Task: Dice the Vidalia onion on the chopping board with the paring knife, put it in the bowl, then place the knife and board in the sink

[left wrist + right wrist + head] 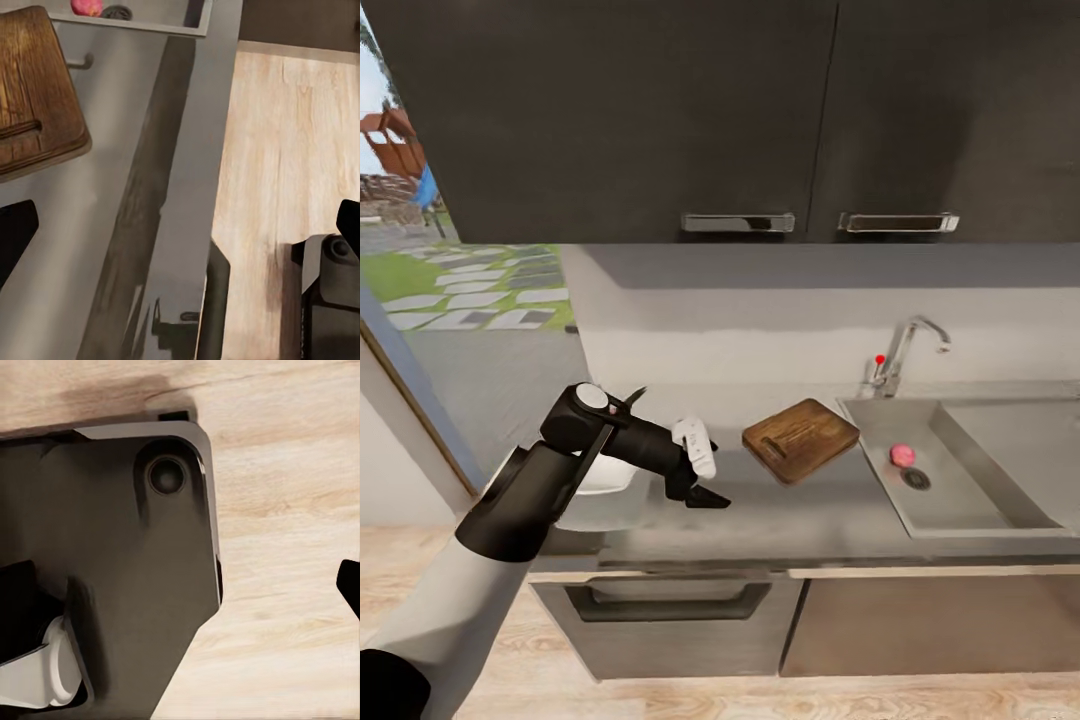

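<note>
A: Nearest the head cam?
B: Left arm, white sleeve then black forearm, reaching over the worktop [780, 520]. Left gripper [705, 492] hangs just above the grey surface, fingers spread wide, nothing between them.
A: Board?
B: Chopping board [801, 439], dark wood, flat on the worktop, betw. gripper and sink [1000, 500], near the sink's edge. Left wrist cam shows its slot handle too [34, 94].
A: Onion?
B: Pinkish onion [901, 455] in the basin, just beside the round drain [916, 479]. Tap [905, 352] w/ red knob behind.
A: Bowl?
B: White bowl [605, 478] partly hidden behind the left arm.
A: Right gripper?
B: Right wrist cam: dark robot base [127, 555] over wood floor [292, 510]. One dark fingertip at each side edge of the frame; it's spread wide.
</note>
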Controlling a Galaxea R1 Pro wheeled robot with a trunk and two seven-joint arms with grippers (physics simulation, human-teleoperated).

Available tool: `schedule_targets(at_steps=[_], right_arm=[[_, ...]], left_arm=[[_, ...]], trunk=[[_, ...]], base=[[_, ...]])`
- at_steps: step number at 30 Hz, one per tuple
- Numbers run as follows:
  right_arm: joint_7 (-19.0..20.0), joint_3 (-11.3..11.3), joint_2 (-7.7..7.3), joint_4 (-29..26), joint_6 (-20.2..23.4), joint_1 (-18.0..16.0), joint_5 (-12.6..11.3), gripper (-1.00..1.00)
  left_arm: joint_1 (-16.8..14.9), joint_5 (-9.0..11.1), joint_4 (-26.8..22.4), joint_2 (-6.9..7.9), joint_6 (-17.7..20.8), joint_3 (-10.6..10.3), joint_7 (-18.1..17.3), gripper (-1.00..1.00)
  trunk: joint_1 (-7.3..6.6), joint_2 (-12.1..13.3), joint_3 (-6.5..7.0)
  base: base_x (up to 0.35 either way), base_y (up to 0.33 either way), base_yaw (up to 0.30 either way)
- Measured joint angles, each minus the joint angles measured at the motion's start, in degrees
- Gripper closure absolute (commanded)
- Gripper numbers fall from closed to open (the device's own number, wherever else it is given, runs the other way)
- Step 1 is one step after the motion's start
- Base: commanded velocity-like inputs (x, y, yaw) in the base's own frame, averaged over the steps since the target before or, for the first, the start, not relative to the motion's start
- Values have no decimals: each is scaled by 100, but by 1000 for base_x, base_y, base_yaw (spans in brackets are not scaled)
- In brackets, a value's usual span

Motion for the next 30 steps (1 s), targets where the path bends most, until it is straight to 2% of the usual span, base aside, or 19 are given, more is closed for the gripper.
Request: schedule_targets(at_steps=[11, 16, 23, 30], right_arm=[[42, 5, 11, 78, -7, 1, -22, -100], [41, 5, 16, 79, -9, 0, -21, -100], [36, 5, 52, 80, -10, -1, -22, -100], [34, 5, 95, 80, -17, -2, -21, -100]], left_arm=[[0, 0, 16, 18, -4, -42, 4, -100], [0, -32, 22, 37, -4, -50, 4, -100], [1, -72, 26, 45, -4, -59, 7, -100], [1, -88, 36, 46, -8, -250, 7, -100]], trunk=[[0, 0, 0], [0, 0, 0], [-3, -1, 0], [-2, 0, 0]], base=[[2, 0, -240], [44, 19, -78], [257, 45, -9], [287, 3, -1]])
